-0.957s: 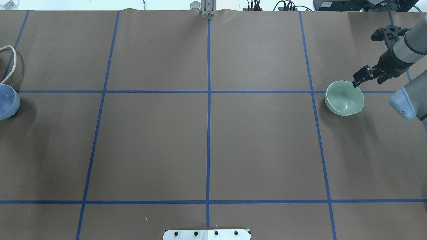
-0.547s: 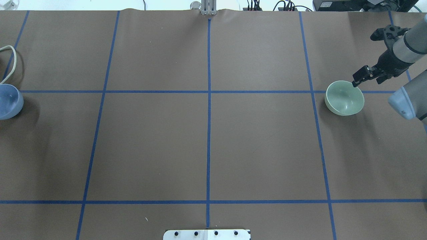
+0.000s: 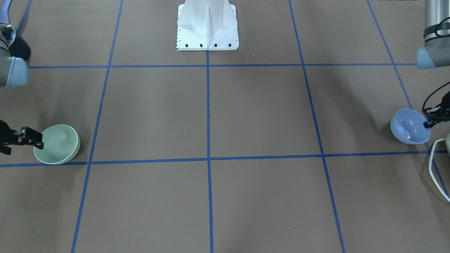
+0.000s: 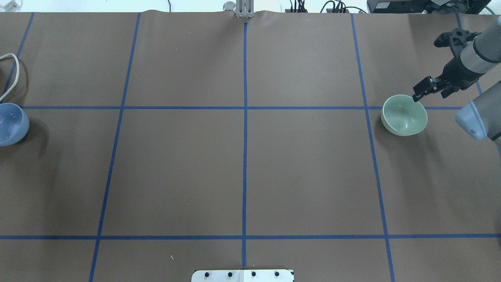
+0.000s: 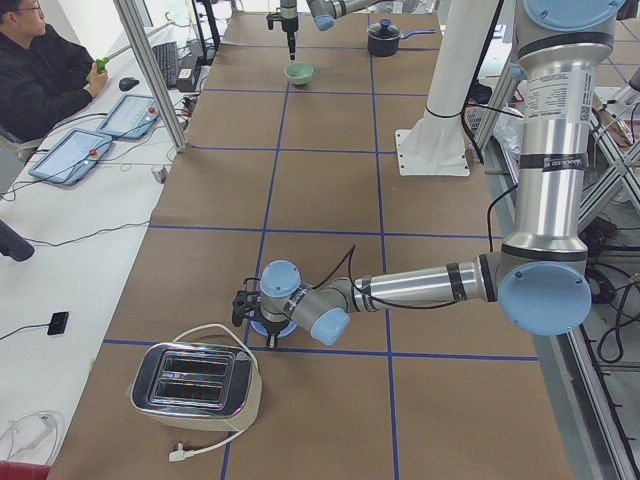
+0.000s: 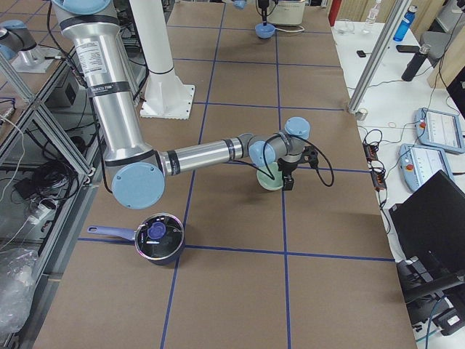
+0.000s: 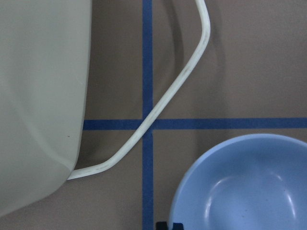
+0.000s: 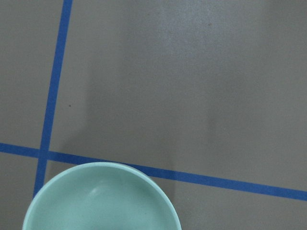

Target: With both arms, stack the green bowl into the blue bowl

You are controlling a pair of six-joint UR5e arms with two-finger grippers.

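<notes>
The green bowl (image 4: 404,115) is at the table's right side, slightly tilted, and also shows in the front view (image 3: 58,144) and the right wrist view (image 8: 100,201). My right gripper (image 4: 415,97) is open at its far right rim. The blue bowl (image 4: 11,123) is at the left edge, tilted, and also shows in the front view (image 3: 407,126) and the left wrist view (image 7: 240,187). My left gripper (image 3: 427,123) is shut on its rim. That gripper is outside the overhead view.
A toaster (image 5: 195,380) with a white cord (image 4: 15,70) stands just beyond the blue bowl at the left end. A lidded pot (image 6: 158,238) sits near the robot at the right end. The white pedestal (image 3: 207,24) stands at the near middle edge.
The blue bowl has moved right, further into the overhead view. The right gripper has stayed at the green bowl's rim, and the green bowl has hardly shifted.
</notes>
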